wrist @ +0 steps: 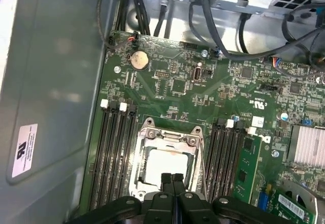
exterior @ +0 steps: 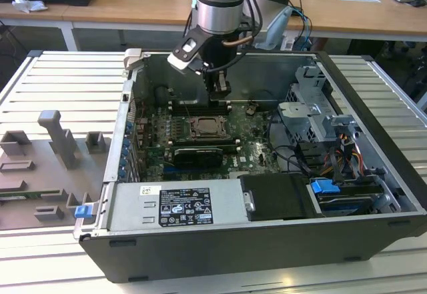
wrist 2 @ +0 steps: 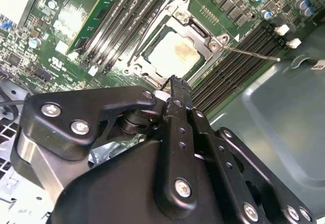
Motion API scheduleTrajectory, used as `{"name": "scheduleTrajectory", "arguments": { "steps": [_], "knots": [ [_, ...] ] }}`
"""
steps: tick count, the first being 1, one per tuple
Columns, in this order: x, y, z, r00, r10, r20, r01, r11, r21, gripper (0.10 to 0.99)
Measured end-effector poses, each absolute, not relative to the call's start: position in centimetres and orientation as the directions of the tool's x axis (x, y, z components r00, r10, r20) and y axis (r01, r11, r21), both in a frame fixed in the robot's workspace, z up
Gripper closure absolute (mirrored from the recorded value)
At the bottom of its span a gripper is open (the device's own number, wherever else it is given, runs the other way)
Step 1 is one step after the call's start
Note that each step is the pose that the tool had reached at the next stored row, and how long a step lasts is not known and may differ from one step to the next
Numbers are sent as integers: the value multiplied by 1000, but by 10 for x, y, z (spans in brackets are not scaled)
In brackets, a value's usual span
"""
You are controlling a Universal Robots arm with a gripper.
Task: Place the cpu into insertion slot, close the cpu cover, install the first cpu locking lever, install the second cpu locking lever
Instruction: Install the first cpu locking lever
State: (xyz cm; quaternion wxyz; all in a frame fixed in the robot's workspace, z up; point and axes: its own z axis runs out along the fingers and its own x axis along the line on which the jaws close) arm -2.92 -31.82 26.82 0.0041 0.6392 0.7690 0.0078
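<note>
One claw (wrist: 171, 177), fingers pressed together and holding nothing, hangs just above the cpu (wrist 2: 172, 54). Cover (wrist 2: 195, 28) lies flat around the cpu; one lever rod (wrist 2: 252, 55) juts out beside it.

The gripper (wrist: 172, 177) hides one edge of the cpu (wrist: 165, 162) and the cpu cover (wrist: 170, 134) in the first wrist view, while in the exterior view the arm (exterior: 220, 1) is cut off by the picture's top edge and the insertion slot (exterior: 208, 127) is too small to tell whether it is latched.
</note>
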Motion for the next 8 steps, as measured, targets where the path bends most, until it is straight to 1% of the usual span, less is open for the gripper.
{"name": "scheduleTrajectory", "arguments": {
  "steps": [3,8],
  "knots": [
    [-29,-318,268,-261,965,3,965,261,17,980],
    [-29,-318,268,-339,941,3,941,338,17,980]
  ]
}}
